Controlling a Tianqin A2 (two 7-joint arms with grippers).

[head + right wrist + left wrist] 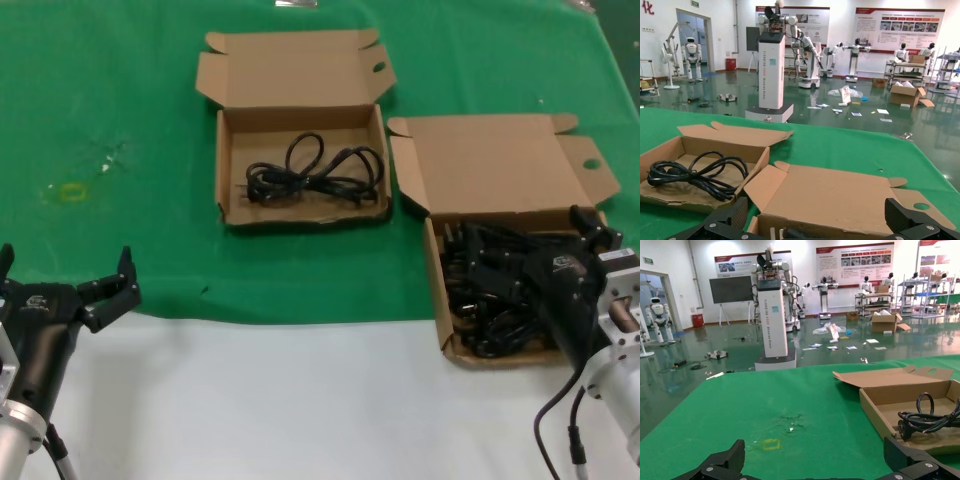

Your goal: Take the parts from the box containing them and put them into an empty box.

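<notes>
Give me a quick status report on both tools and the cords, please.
Right tool open, over the full box. Left tool open, idle at near table edge. One cord already in the far box. Nothing in the way.

The left gripper (815, 462) is hovering with fingers (720, 462) spread wide over the green table (765, 405). At three o'clock an open cardboard box (900, 405) is lying, holding a coiled black cord (927, 417); a yellow mark (771, 444) is showing near six o'clock

You've got 2 open cardboard boxes, far box (302, 165) w/ 1 coiled cord (312, 175), near box (497, 290) w/ tangled cord pile (490, 285), no. unclear, 2 tools.
</notes>
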